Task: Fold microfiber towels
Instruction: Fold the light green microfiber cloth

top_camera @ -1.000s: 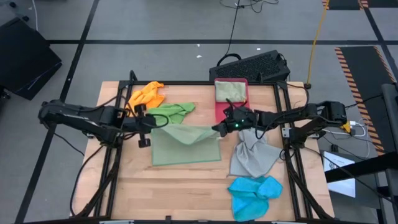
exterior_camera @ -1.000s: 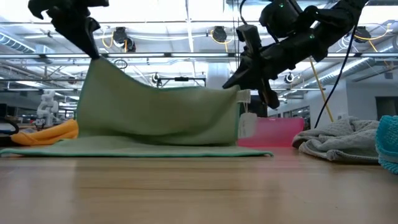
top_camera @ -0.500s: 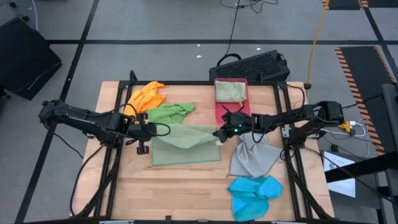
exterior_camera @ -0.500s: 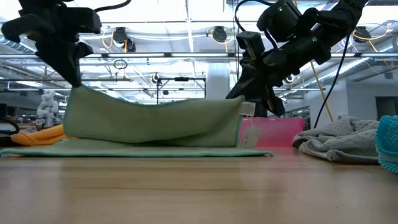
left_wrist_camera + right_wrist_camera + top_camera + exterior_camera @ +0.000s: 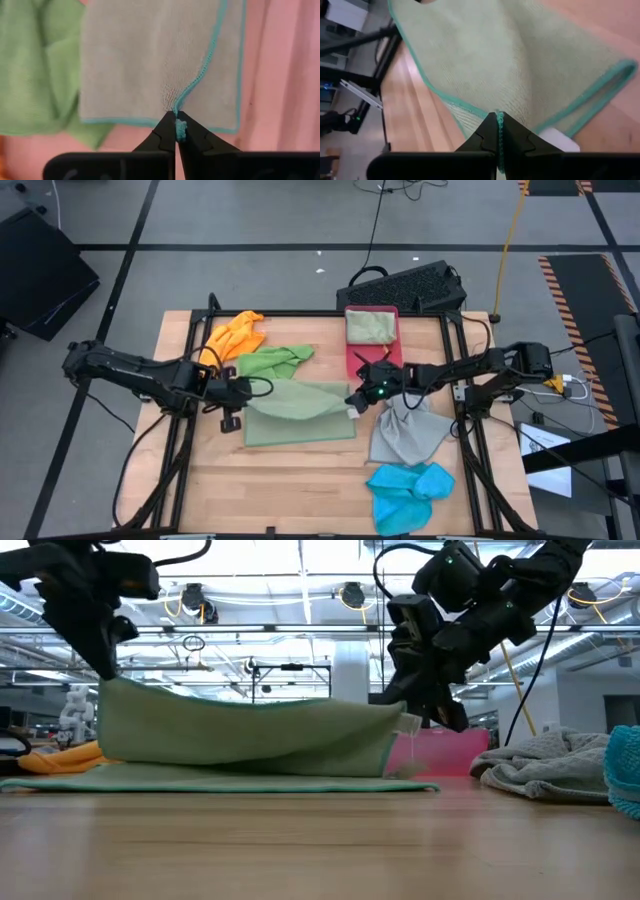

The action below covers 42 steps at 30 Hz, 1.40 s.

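A pale sage green towel (image 5: 300, 416) lies mid-table, one edge raised and sagging between my two grippers while its lower layer stays flat on the wood (image 5: 220, 780). My left gripper (image 5: 240, 392) is shut on the raised left corner, and my right gripper (image 5: 352, 398) is shut on the raised right corner. Untouched towels lie around it: orange (image 5: 237, 332), bright green (image 5: 275, 361), grey (image 5: 408, 430) and blue (image 5: 408, 490). My left gripper pinches the towel's teal-hemmed corner (image 5: 176, 107) between its two fingertips, coming steeply from above. The corner (image 5: 108, 688) is held clear of the table and the cloth hangs below it. My right gripper pinches the hemmed edge at the other raised corner (image 5: 500, 114) between its fingertips, slanting down from the table's right side. That corner (image 5: 400, 718) is lifted, and the edge between the two holds runs slack.
A pink-red tray (image 5: 358, 360) stands at the back right with a folded sage cloth (image 5: 370, 327) in it. A black keyboard (image 5: 405, 285) lies beyond the table's far edge. Bare wood shows at the near left (image 5: 270, 490).
Both grippers have come down, the left one farther, and it has tipped more steeply downward. The towel's raised edge has sunk with them and now hangs lower over the flat layer, which has stayed in place on the table.
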{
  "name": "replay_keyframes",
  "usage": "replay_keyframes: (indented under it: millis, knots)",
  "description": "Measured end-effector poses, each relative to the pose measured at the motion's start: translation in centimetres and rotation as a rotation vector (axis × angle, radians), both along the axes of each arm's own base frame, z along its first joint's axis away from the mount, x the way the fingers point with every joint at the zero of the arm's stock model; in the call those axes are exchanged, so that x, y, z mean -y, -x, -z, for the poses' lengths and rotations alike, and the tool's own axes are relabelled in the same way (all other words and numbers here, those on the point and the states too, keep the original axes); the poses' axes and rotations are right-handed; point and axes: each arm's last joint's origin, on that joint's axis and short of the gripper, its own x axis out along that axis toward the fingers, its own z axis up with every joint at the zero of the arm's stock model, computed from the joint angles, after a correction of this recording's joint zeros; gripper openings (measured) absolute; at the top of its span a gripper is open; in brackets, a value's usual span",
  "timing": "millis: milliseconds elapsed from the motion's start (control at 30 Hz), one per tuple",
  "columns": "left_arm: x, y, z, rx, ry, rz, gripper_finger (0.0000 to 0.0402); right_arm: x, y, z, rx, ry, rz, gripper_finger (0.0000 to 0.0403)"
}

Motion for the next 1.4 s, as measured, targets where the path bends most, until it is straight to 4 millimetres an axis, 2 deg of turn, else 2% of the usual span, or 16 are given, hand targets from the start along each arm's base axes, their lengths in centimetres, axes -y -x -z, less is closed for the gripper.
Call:
replay_keyframes:
  millis: [167,600,867,967,1067,1267,1400]
  knots:
    - [0.2,0.4,1.4,-0.049,0.094,-0.038,0.0004,-0.5,0.1,0.1,-0.014,0.003,-0.016,0.0001]
    - [0.2,0.2,2.9,-0.009,0.122,-0.07,0.0015,-0.9,0.1,0.3,-0.031,0.019,-0.042,0.0008]
    - [0.3,0.2,3.0,-0.013,0.157,-0.1,0.0011,-1.1,0.1,0.2,-0.027,0.02,-0.059,0.0009]
    - [0.3,0.2,3.0,-0.015,0.165,-0.097,0.0018,-1.2,0.1,0.2,-0.014,-0.001,-0.116,0.0012]
    - [0.3,0.2,3.0,-0.016,0.17,-0.109,0.0029,-1.3,0.2,0.2,-0.021,-0.009,-0.129,0.0031]
    - [0.4,0.2,3.0,-0.02,0.196,-0.113,0.005,-1.3,0.2,0.3,-0.032,-0.021,-0.119,0.0096]
    - [0.6,-0.2,2.8,0.01,0.261,-0.118,0.0067,-1.3,0.2,0.2,-0.027,-0.042,-0.123,0.0127]
